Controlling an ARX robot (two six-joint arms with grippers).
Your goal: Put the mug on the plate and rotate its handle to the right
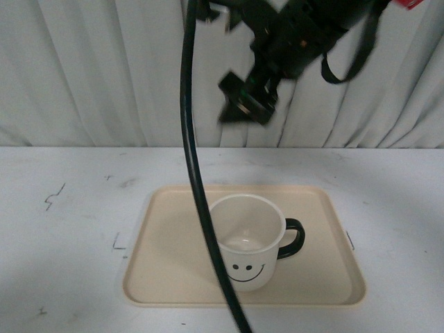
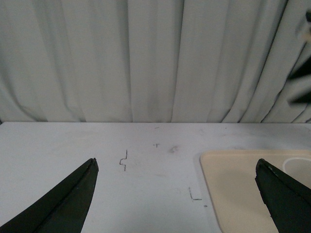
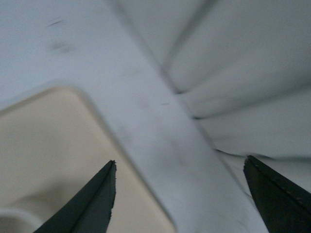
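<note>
The white mug (image 1: 245, 239) stands upright on the beige plate (image 1: 173, 229), a little right of its middle, smiley face toward the camera. Its black handle (image 1: 294, 238) points to the right. My right gripper (image 1: 246, 100) hangs blurred high above the plate's far edge, apart from the mug; in its wrist view it (image 3: 180, 161) is open and empty over a corner of the plate (image 3: 48, 145). My left gripper (image 2: 176, 162) is open and empty over bare table, left of the plate (image 2: 233, 184). A sliver of the mug's rim (image 2: 299, 165) shows there.
A thick black cable (image 1: 198, 187) hangs down in front of the camera and crosses the mug's left side. A pleated white curtain (image 1: 90, 69) closes off the back of the white table (image 1: 62, 229). Small pen marks (image 2: 123, 161) dot the table left of the plate.
</note>
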